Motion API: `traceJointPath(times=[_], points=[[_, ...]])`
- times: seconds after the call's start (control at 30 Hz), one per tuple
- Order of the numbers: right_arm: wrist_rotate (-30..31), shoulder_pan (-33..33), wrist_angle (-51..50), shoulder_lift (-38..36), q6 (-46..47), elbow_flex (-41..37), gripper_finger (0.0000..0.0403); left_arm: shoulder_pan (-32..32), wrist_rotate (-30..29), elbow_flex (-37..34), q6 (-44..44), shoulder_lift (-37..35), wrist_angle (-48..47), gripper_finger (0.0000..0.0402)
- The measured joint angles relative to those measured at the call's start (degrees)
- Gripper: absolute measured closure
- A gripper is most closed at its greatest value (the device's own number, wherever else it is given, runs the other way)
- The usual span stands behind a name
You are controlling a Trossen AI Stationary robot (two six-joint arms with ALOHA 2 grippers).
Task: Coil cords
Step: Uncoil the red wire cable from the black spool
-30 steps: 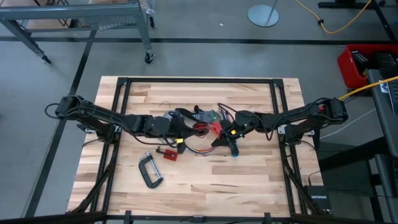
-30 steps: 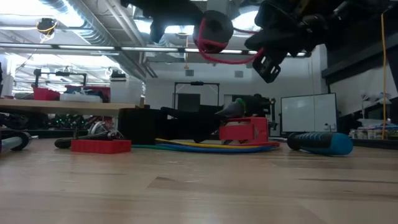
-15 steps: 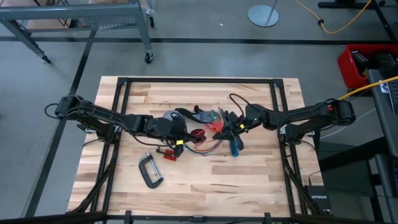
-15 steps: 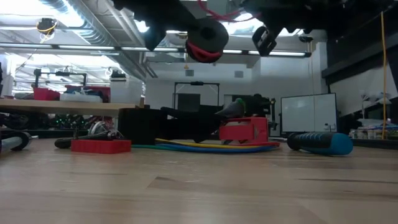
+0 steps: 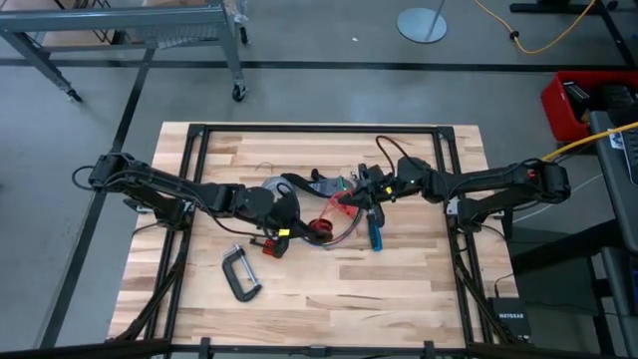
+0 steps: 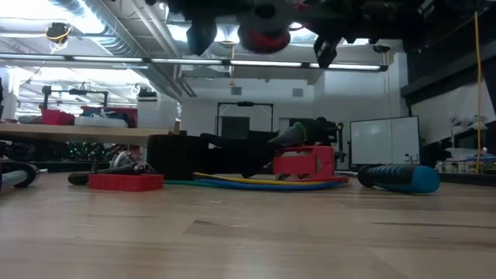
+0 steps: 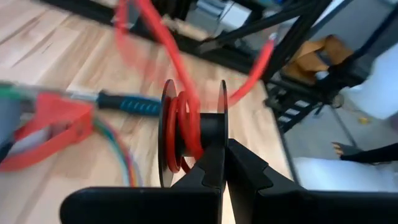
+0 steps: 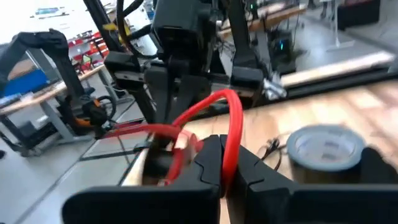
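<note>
Both arms up over mid-table, meeting near centre.

L gripper point(image 5: 299, 221): fingers closed tight on a black spool point(image 7: 194, 134) w/ red cord point(image 7: 180, 127) wound round its core. Spool held off the wood, seen up high in low view point(image 6: 263, 37). In high view it sits about at table centre.

R gripper point(image 5: 361, 191): fingers pinched shut on the same red cord point(image 8: 233, 134), at about 1 o'clock from the spool, near it. Cord runs from spool up to R fingers, arcing as a loop past them.

On the table point(image 5: 399, 289), under and between the grippers: a loose bundle of coloured cord point(image 6: 256, 184), yellow/blue/green strands lying flat, touching a red clamp point(image 6: 304, 161). Blue-handled screwdriver point(image 5: 375, 232) lies at 5 o'clock of R gripper, just beside the bundle. Grey tape roll point(image 8: 323, 148) flat on the wood, near L gripper. Small red block point(image 5: 273, 247) at 6 o'clock of L gripper; black C-clamp point(image 5: 239, 273) further out at 7 o'clock, well apart from the cords.

Cannot tell where the cord's free end lies.
</note>
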Motion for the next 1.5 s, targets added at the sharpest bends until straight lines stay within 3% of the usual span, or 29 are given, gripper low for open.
traceJointPath(times=[0.17,0.53,0.7,0.93,1.23,1.5], points=[[2.74,0.00,-1.43,0.15,-3.71,1.59,0.0401,0.00,2.42,0.00,2.76,0.11,6.06,0.0401],[4.00,0.17,-10.49,0.13,-7.13,5.03,0.0401,0.09,0.88,0.00,11.91,0.15,19.14,0.0401],[2.09,0.91,-16.86,0.13,-5.25,5.03,0.0402,0.09,-5.77,0.00,16.93,0.15,23.98,0.0401],[-2.57,4.43,-24.04,0.15,-5.13,5.03,0.0402,0.17,-18.20,0.00,20.42,0.15,23.23,0.0401],[-4.66,7.84,-33.00,-0.23,-5.04,5.03,0.0402,0.13,-24.26,0.00,16.70,-4.12,6.43,0.0401],[-4.61,9.33,-37.35,-0.39,-5.05,5.03,0.0402,0.15,-24.41,0.02,8.84,-11.60,-13.95,0.0401]])
